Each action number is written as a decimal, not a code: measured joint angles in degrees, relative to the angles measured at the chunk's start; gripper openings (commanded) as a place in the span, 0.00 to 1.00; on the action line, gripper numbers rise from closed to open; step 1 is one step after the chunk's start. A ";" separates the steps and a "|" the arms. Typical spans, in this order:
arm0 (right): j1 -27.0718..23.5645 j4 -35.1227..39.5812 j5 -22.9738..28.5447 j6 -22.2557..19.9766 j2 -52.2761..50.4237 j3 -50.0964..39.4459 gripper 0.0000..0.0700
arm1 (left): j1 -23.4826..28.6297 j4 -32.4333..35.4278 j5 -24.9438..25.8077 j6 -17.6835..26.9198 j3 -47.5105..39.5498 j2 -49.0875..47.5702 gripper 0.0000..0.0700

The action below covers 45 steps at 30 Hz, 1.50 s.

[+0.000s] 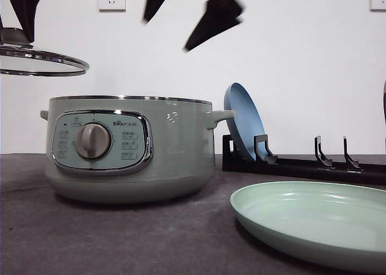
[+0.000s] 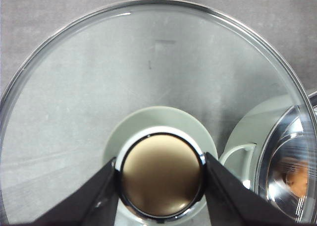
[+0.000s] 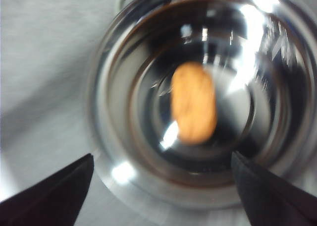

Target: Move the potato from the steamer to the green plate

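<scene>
1. Dark grey tabletop (image 1: pixel 120 239) runs back to a white wall; nearest, on the right, lies the green plate (image 1: pixel 313 224), bare.
2. Behind it on the left stands the steamer (image 1: pixel 129 148), lidless, dial facing forward.
3. At the bottom of its shiny steel bowl lies the potato (image 3: pixel 193 108).
4. A black dish rack (image 1: pixel 301 163) holds a blue plate (image 1: pixel 243 121) upright (leaning slightly).
5. Above the pot, the right gripper (image 1: pixel 196 15) hangs blurred, jaws spread wide and empty.
6. The left gripper (image 2: pixel 161 174) clamps the knob of the glass lid (image 1: pixel 39 61), held aloft left of the steamer.
</scene>
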 measured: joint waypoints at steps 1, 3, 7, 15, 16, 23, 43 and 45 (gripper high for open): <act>0.51 -0.02 1.05 -0.85 2.12 1.81 0.80 | 0.00 0.00 0.00 0.00 0.00 0.00 0.01; 1.41 -0.05 2.85 -2.65 5.99 4.92 0.80 | 0.00 0.00 0.00 0.00 0.00 0.00 0.01; 2.61 0.49 4.57 -5.77 12.09 9.06 0.80 | 0.00 0.00 0.00 0.06 0.00 0.00 0.01; 2.83 4.94 5.48 -7.55 17.57 9.47 0.80 | 0.00 -0.01 0.27 0.16 0.00 0.00 0.01; 2.82 5.21 5.86 -7.70 17.97 9.47 0.80 | 0.00 0.00 0.49 0.17 0.00 0.00 0.01; 2.29 6.33 5.95 -7.89 19.88 9.57 0.80 | 0.00 0.00 0.83 0.17 0.00 0.00 0.01; 1.74 7.13 5.62 -8.06 24.86 9.67 0.46 | 0.00 0.00 0.83 0.16 0.00 0.00 0.01; 1.74 7.27 5.62 -8.03 24.86 9.67 0.32 | 0.00 0.00 0.83 0.17 0.00 0.00 0.01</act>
